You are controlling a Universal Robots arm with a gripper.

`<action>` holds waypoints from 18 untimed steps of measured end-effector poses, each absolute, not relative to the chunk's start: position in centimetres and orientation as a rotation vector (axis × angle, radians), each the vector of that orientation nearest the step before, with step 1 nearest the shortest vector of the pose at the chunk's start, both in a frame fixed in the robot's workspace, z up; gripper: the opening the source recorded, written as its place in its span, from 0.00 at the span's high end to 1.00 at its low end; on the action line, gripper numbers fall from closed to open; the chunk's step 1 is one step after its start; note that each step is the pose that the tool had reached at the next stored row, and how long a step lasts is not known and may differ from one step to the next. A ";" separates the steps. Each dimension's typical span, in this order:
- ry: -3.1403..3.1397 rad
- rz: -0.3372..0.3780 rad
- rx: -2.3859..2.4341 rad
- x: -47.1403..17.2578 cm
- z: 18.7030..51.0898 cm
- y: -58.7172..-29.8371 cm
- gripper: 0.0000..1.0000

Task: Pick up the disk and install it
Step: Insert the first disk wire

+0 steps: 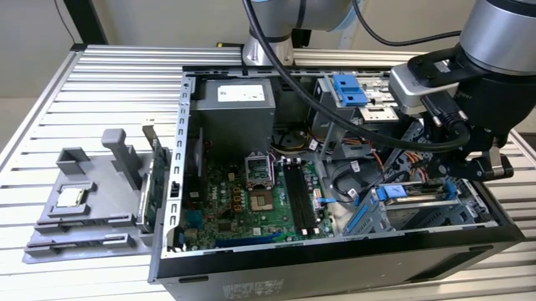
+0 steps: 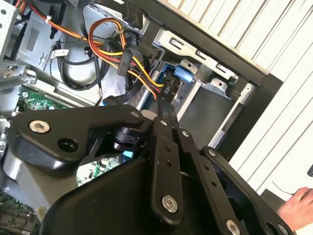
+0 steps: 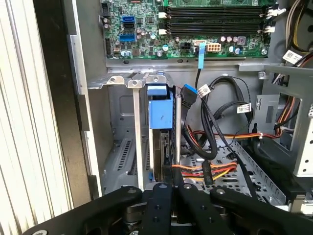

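My jaws are pinched narrow, tips at the edge of 1 disk [image 3: 161,122]. It stands on edge in the PC case [image 1: 335,269] drive bay, at the exterior view's right.

a ribbed metal bench in flat indoor light

around me lay a table [image 1: 109,81] of long silver aluminium slats, the grooves running from the exterior view's left to its right. behind its far edge stood a plain, pale beige wall [image 1: 167,22], and a dark upright post [image 1: 90,22] rose at the far corner on the exterior view's left. past the table's edge on that side i could see a plain beige surface [image 1: 17,106], floor or wall i could not tell. the light was even and soft, without hard shadows. in both wrist views the slats [image 2: 274,44] [image 3: 19,147] shone almost white.
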State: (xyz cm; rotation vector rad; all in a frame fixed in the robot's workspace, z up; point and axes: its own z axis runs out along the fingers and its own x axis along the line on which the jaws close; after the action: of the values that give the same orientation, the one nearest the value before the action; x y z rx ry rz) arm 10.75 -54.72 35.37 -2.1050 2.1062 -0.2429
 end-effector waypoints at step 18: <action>2.106 -0.241 -2.104 11.7 34.4 -54.7 1.00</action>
State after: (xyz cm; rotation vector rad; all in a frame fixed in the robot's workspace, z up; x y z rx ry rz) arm 11.68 -54.73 34.41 -2.1041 2.1057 -0.2411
